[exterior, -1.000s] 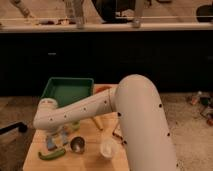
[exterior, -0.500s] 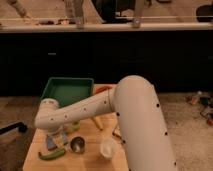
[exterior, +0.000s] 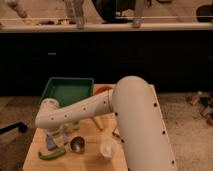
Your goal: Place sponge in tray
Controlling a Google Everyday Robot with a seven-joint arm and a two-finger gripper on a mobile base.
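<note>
On the wooden desk a green curved item lies at the front left, just below the tool; a small metal cup stands beside it; a white cup sits further right; dark cabinets run behind.

Behind the wooden worktop runs a long dark cabinet front. It is topped by a pale ledge that carries what may be metal posts. Speckled grey floor lies right of the worktop, with small clutter farther right. A dark leg shows to its left. The light is dim and warm. The pincer hangs over the worktop's left front.
</note>
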